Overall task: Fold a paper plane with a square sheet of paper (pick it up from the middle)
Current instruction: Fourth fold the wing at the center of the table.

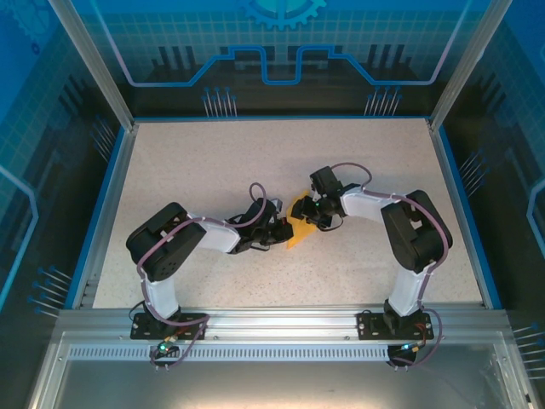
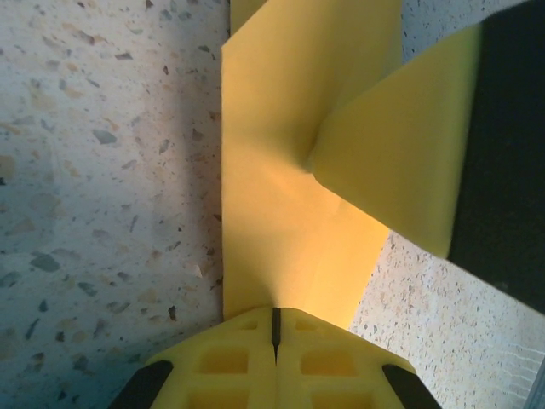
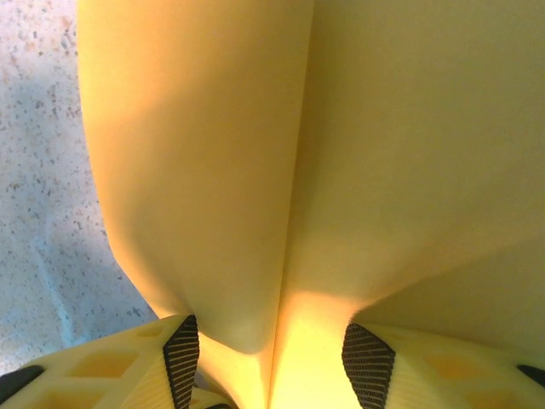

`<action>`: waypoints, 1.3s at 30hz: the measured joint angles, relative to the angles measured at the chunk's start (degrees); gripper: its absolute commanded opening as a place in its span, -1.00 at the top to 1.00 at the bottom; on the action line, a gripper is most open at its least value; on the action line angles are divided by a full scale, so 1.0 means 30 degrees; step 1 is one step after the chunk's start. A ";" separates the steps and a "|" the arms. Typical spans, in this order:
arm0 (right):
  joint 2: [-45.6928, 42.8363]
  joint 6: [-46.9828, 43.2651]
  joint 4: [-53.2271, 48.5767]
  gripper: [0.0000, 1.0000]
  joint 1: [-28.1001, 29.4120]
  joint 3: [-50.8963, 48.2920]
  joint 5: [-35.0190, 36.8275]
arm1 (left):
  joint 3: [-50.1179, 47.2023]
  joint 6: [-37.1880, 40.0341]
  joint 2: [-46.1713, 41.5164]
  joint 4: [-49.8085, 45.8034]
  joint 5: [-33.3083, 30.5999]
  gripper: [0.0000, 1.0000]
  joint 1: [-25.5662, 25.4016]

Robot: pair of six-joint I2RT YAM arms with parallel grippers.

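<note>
Left hand (image 2: 274, 322) is clenched on the sheet of paper (image 2: 289, 128); right hand (image 3: 272, 345) sits released astride the fold; a lone tug could skew the crease or tear it.

The square sheet of paper (image 2: 289, 170) is thin, smooth, matt orange-yellow paper. Under it the bench (image 2: 102, 170) looks speckled and stone-like. Against it, the jaws of the left gripper (image 2: 274, 328) are matt yellow plastic; the right gripper (image 3: 274, 362) has ribbed black pads (image 3: 368, 362).
</note>
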 measured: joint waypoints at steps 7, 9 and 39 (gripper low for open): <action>-0.0459 -0.0481 0.0991 -0.15 0.0007 -0.0707 -0.0066 | 0.0452 0.0007 0.0007 -0.0852 -0.0138 0.91 0.0000; -0.0546 -0.0619 0.1056 -0.14 0.0000 -0.0758 -0.0051 | 0.0605 0.0015 0.0007 -0.1173 -0.0153 0.92 0.0000; -0.0321 -0.4765 -0.1792 -0.13 0.0546 0.0699 0.1494 | 0.1319 0.1086 0.0095 -0.2397 -0.0044 0.87 -0.0036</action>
